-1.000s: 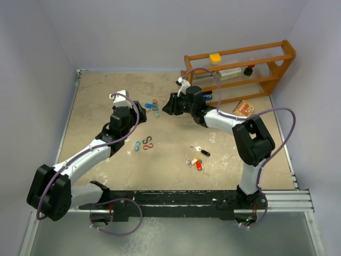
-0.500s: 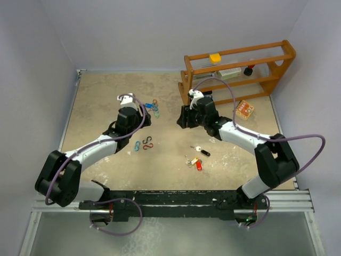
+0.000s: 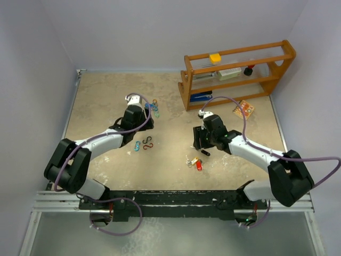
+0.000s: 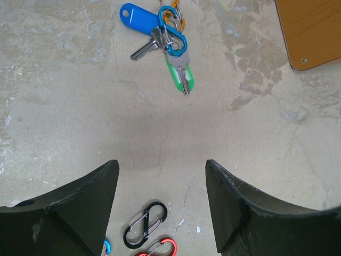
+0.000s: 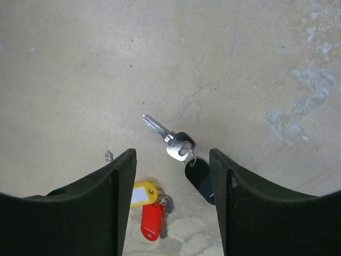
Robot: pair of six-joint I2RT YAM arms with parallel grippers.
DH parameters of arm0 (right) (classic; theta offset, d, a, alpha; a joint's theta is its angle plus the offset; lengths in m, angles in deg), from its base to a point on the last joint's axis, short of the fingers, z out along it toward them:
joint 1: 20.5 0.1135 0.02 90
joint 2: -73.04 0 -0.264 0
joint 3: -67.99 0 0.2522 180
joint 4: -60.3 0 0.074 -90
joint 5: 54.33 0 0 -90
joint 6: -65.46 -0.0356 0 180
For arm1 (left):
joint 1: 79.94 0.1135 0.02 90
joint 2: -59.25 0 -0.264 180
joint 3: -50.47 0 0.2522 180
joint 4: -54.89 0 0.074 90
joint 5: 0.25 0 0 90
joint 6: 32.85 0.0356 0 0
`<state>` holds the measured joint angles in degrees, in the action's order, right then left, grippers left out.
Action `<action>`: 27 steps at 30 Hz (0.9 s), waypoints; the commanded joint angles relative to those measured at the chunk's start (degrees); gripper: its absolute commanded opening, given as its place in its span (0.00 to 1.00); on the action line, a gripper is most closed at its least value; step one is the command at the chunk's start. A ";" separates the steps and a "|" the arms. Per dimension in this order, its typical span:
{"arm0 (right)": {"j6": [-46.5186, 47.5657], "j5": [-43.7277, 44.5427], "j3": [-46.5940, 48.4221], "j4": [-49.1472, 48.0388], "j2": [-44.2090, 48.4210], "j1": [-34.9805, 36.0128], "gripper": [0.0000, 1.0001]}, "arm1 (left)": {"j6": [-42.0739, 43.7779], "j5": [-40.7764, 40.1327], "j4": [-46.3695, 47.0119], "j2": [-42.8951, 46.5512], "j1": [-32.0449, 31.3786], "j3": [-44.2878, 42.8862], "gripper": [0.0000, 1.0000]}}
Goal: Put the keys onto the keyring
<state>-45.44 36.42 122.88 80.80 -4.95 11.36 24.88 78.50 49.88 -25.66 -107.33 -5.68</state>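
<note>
Keys lie in two groups on the mottled beige tabletop (image 3: 106,96). A blue-tagged silver key (image 4: 136,13) and a green-tagged silver key (image 4: 181,79) sit at the far centre, both apparently threaded on a small blue metal clip (image 4: 173,40). A black-tagged silver key (image 5: 197,173), a yellow-tagged key (image 5: 141,193) and a red-tagged key (image 5: 152,218) rest loose on the right arm's side. Compared with a second ago, the right gripper (image 5: 171,154) is no longer up beside the blue and green pair near the wooden shelf rack (image 3: 237,72). It now hangs over the black-tagged key with its jaws wider apart than before and nothing held (the key lies flat on the table in the gap, untouched). The left gripper (image 4: 160,170) has come down closer to the table and is also spread wide and empty, with a black S-shaped clip (image 4: 146,224) and a red S-shaped clip (image 4: 159,248) just below it. My reading is that two keys are dealt with and the right arm has left them to fetch the next, so three keys remain to be threaded. The coming grasp looks fiddly, since the thin key lies flat against the table and is joined to its tag only by a tiny ring.
</note>
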 commanded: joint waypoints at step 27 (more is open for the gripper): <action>0.16 1.53 -0.32 2.73 5.39 0.37 0.61 | 7.82 -5.01 -15.09 -4.53 -6.40 -4.08 0.58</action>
<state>-45.51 38.89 122.00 84.28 0.38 11.38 31.39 72.89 33.80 -30.94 -113.61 -10.19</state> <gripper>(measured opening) 0.603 0.581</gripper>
